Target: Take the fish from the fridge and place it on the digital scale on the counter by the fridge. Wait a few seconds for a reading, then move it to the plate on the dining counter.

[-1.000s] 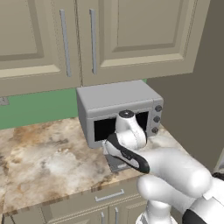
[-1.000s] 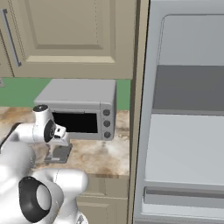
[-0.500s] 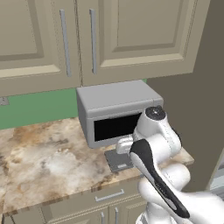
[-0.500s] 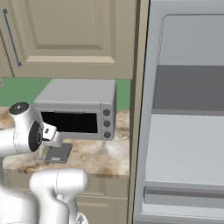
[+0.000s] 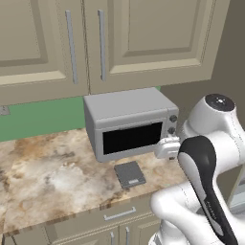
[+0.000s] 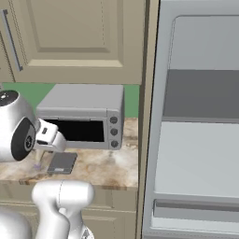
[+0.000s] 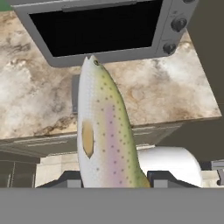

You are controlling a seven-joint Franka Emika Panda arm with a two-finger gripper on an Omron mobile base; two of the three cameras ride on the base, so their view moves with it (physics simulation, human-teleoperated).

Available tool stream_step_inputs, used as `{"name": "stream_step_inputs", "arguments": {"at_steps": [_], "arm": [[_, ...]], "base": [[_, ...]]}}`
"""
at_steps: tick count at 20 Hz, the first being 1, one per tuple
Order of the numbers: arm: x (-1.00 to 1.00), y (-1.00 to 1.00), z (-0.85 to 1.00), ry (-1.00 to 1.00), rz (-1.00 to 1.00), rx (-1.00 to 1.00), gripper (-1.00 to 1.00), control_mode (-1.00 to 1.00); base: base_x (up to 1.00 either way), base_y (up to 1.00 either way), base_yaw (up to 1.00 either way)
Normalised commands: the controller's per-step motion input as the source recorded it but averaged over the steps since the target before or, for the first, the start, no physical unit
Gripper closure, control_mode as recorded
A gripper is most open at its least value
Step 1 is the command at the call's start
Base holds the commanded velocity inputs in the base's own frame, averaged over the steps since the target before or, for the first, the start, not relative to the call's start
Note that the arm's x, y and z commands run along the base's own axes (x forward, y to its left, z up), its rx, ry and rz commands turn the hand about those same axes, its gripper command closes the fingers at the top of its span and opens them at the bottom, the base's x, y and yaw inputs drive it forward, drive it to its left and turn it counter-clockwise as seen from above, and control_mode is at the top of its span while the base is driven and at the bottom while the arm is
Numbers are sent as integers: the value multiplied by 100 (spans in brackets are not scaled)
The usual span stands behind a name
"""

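In the hand view my gripper (image 7: 114, 177) is shut on the fish (image 7: 103, 135), a speckled silver-pink body pointing head-first away from the hand. It hangs above the counter (image 7: 153, 92), and a grey corner of the digital scale (image 7: 75, 94) shows behind it. The dark square scale (image 5: 129, 173) (image 6: 62, 163) lies bare on the counter (image 5: 48, 167) in front of the toaster oven. My white hand (image 5: 167, 147) is raised to the right of the scale. The open grey fridge (image 6: 196, 140) stands at the counter's right end. The plate and the dining counter are out of view.
A boxy grey toaster oven (image 5: 129, 122) (image 6: 84, 116) sits at the back of the counter, close behind the scale. Tan wall cupboards (image 5: 95, 43) hang above it. A tall tan panel (image 6: 148, 116) separates the counter from the fridge. Drawer fronts with bar handles (image 5: 118, 214) run below.
The arm has lifted and swung away from above the scale, toward the fridge side. The scale, partly covered by the hand before, now shows whole.
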Motion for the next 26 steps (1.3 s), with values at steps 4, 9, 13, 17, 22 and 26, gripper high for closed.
{"name": "stream_step_inputs", "arguments": {"at_steps": [4,9,13,17,22,26], "arm": [[-33,-46,64,0,-9,1,100,-100],[-15,-13,12,-4,-3,2,100,-100],[0,0,0,0,0,0,100,-100],[0,0,0,0,0,0,100,-100],[0,0,0,0,0,0,100,100],[0,0,0,0,0,0,100,100]], "base": [[0,0,0],[0,0,0],[0,0,0],[0,0,0],[-5,0,0],[-76,-25,-12]]}}
